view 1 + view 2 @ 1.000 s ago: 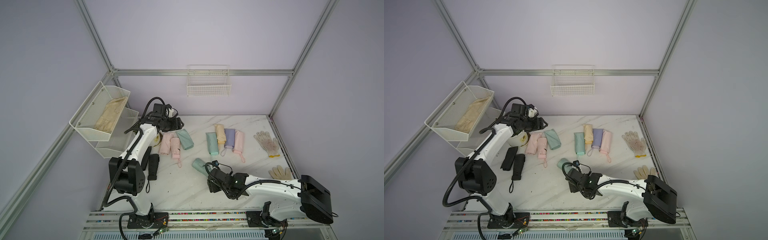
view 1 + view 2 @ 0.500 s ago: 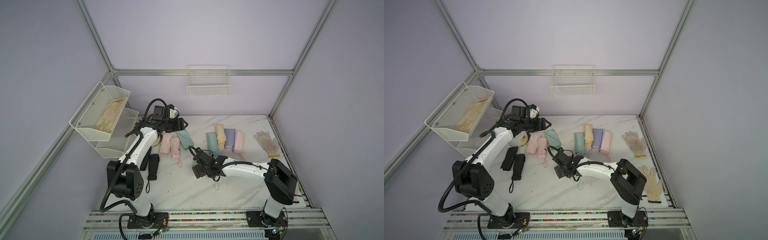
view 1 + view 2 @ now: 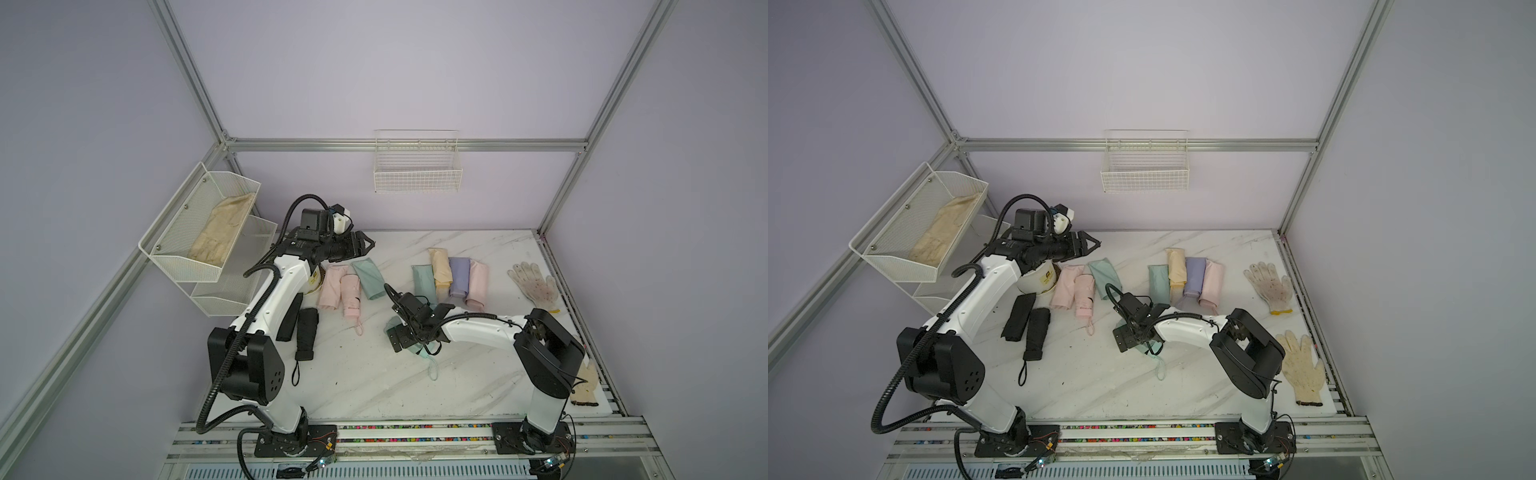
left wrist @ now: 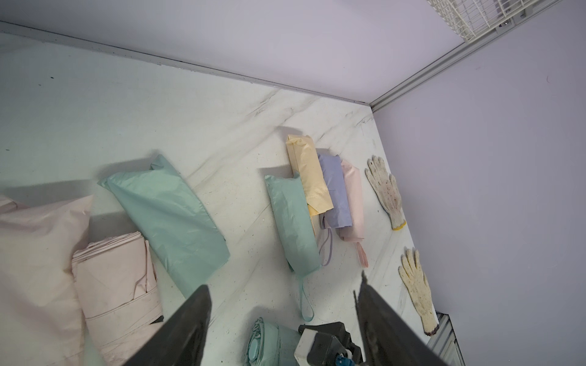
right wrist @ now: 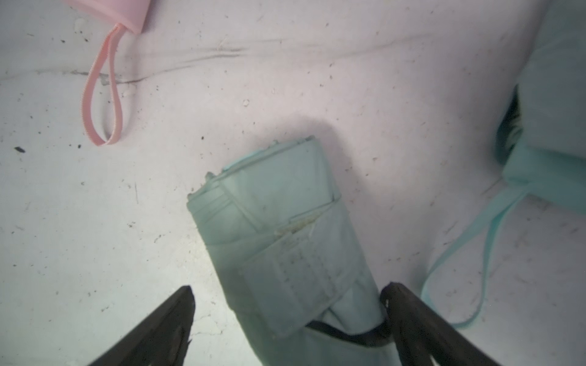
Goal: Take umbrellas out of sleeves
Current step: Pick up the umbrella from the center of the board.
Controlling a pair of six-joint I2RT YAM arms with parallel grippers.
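Observation:
A bare mint umbrella [image 5: 279, 228] lies mid-table, partly under my right wrist in both top views [image 3: 415, 351] [image 3: 1152, 347]. My right gripper [image 5: 288, 290] stands open astride its strapped body; one finger [image 5: 399, 304] is against its side and the other stands off it. An empty mint sleeve [image 3: 368, 278] lies behind, beside a pink sleeve [image 3: 330, 286] and a pink umbrella [image 3: 351, 293]. Sleeved mint [image 3: 424, 282], yellow [image 3: 440, 268], lavender [image 3: 459, 276] and pink [image 3: 478, 282] umbrellas lie in a row. My left gripper [image 3: 368, 245] hangs open and empty above the back left.
A black sleeve [image 3: 289, 320] and a black umbrella [image 3: 307, 332] lie front left. A white knit glove [image 3: 534, 284] and a beige glove [image 3: 586, 382] lie at the right edge. A mesh rack [image 3: 199, 232] stands left, a wire basket [image 3: 417, 166] hangs on the back wall.
My right arm swung from the front right toward the table's middle, and its jaws spread wider around the mint umbrella. My left gripper rose slightly.

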